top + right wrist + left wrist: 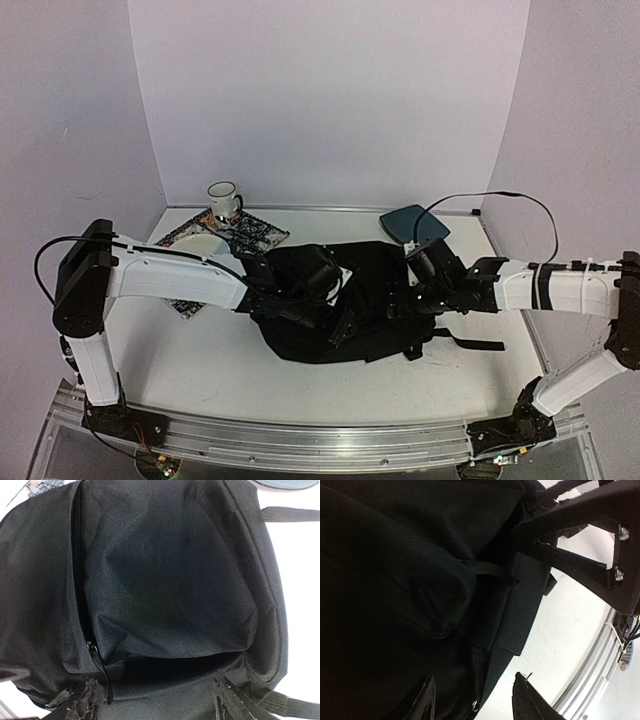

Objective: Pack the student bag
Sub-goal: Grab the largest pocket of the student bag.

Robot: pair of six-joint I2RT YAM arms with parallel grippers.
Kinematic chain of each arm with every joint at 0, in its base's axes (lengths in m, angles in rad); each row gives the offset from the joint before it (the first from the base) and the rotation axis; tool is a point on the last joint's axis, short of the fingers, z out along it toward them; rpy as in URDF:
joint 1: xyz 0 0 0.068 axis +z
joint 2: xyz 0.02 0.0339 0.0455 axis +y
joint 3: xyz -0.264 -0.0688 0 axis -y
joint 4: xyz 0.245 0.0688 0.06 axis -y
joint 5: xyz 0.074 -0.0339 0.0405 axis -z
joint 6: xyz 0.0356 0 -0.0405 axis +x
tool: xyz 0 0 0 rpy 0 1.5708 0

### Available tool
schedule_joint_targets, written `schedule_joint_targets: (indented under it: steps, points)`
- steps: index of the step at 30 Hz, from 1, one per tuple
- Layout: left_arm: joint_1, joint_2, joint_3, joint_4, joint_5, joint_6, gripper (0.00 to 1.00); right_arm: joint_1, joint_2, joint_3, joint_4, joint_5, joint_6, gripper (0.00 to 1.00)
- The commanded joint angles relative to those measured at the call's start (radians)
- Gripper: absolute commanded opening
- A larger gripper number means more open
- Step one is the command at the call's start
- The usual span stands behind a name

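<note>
The white bench (200, 350) carries everything, and the student bag (370, 320) lies flat about in its middle, black and floppy, with one strap (480, 345) stretched out to the right. The left arm (170, 275) and the right arm (560, 288) both reach inward over the bag from their sides. The left tool (474, 676) hangs just above the black fabric with its fingers spread and nothing between them. The right tool (156, 682) is also spread wide over a large pocket of the bag. At the far left a patterned mat (250, 238) lies beside the bag, with a white plate (195, 246) on it. A dark-teal pad (415, 222) lies at the far right. A white mug (223, 199) stands at the far edge of the mat. A small zip pull (91, 647) shows on the bag.
</note>
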Motion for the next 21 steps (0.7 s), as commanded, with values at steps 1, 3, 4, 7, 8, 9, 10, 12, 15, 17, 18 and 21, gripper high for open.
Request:
schedule_joint_targets:
  steps: [1, 3, 4, 7, 8, 9, 10, 12, 15, 17, 18, 21]
  points:
    - [0.001, 0.044, 0.087, -0.026, 0.067, 0.016, 0.51, 0.001, -0.002, -0.018, -0.011, 0.017, 0.009, 0.75]
    - [0.0, 0.065, 0.103, -0.035, 0.08, 0.021, 0.49, 0.001, 0.001, -0.016, -0.008, 0.015, 0.009, 0.75]
    - [-0.001, 0.073, 0.108, -0.038, 0.082, 0.022, 0.49, 0.002, 0.002, -0.017, -0.006, 0.012, 0.009, 0.75]
    - [-0.001, 0.095, 0.126, -0.05, 0.072, 0.025, 0.45, 0.002, 0.006, -0.016, -0.001, 0.007, 0.008, 0.75]
    - [-0.002, 0.106, 0.136, -0.057, 0.072, 0.029, 0.42, 0.0, 0.009, -0.013, 0.0, 0.006, 0.007, 0.75]
    - [-0.001, 0.114, 0.143, -0.063, 0.078, 0.031, 0.41, 0.001, 0.011, -0.013, -0.001, 0.003, 0.007, 0.75]
    - [-0.002, 0.122, 0.15, -0.066, 0.083, 0.032, 0.4, 0.002, 0.012, -0.01, 0.0, 0.0, 0.006, 0.75]
    - [-0.003, 0.135, 0.16, -0.067, 0.089, 0.034, 0.38, 0.001, 0.016, -0.007, 0.002, -0.004, 0.002, 0.75]
    - [-0.003, 0.154, 0.171, -0.073, 0.094, 0.034, 0.33, 0.002, 0.018, -0.004, 0.004, -0.009, 0.001, 0.75]
    - [-0.003, 0.163, 0.176, -0.073, 0.099, 0.035, 0.29, 0.001, 0.019, -0.004, 0.007, -0.013, 0.002, 0.75]
    - [-0.002, 0.166, 0.177, -0.073, 0.095, 0.035, 0.27, 0.002, 0.021, -0.004, 0.007, -0.015, 0.001, 0.75]
    - [-0.003, 0.16, 0.177, -0.076, 0.074, 0.03, 0.17, 0.002, 0.024, -0.001, 0.011, -0.026, -0.001, 0.75]
